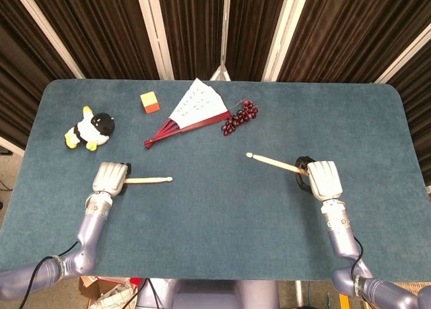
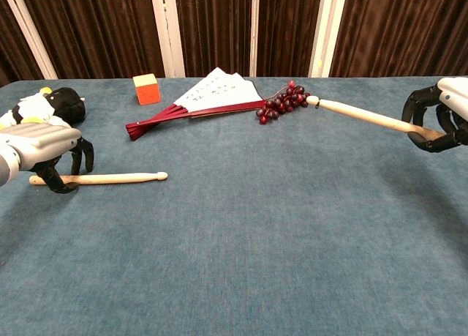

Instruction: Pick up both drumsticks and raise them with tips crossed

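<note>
One pale wooden drumstick (image 1: 149,180) (image 2: 110,178) lies flat on the blue table, tip pointing right. My left hand (image 1: 111,178) (image 2: 40,142) hovers low over its butt end. The dark fingers (image 2: 79,157) arch down on both sides of the stick and are not closed on it. My right hand (image 1: 323,179) (image 2: 442,116) grips the butt of the second drumstick (image 1: 273,163) (image 2: 358,113). That stick is held off the table, and its tip points left towards the grapes.
A penguin plush (image 1: 91,128) (image 2: 44,109) sits just behind my left hand. At the back of the table lie an orange-and-yellow cube (image 1: 150,102), a folding fan (image 1: 192,109) and a bunch of dark red grapes (image 1: 240,116). Dark curtains hang behind the table.
</note>
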Robot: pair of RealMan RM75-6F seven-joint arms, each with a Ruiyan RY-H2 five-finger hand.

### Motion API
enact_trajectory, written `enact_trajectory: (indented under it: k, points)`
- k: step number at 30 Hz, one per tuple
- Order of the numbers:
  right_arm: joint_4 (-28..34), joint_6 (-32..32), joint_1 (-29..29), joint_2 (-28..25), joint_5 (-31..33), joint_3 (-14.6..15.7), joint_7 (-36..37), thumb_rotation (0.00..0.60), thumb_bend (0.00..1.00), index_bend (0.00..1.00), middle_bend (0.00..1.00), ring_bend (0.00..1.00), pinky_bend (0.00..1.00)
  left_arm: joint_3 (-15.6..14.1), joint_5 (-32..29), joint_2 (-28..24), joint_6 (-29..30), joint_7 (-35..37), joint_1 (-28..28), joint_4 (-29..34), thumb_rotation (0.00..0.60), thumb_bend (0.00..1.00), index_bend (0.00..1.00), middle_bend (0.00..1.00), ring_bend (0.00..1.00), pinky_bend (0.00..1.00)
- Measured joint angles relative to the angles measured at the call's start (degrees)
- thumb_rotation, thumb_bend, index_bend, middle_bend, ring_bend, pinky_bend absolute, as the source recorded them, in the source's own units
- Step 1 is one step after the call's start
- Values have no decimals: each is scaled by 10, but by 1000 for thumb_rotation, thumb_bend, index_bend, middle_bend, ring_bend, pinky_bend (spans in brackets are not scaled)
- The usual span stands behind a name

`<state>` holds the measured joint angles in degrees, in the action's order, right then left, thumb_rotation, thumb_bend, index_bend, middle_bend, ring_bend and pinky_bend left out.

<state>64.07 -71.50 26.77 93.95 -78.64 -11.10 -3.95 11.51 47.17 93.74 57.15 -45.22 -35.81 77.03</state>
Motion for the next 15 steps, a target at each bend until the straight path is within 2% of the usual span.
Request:
enact_trajectory:
  k: [4,9,15]
  points:
    - [-1,0,0,1,0,0,0,600,523,865,680,757,787,-6,2,3,1,5,-1,-3,600,498,457,531,774,934]
    - [0,-1,0,1,0,2,-1,600,521,865,680,757,787,-14,3,12,0,10,-2,-12,600,571,562,677,793,936]
    - [3,-2,-1,0,0,2,-1,600,522,866,680,757,787,-16,19,17,10,26,-3,-15,600,600,606,722,805,942]
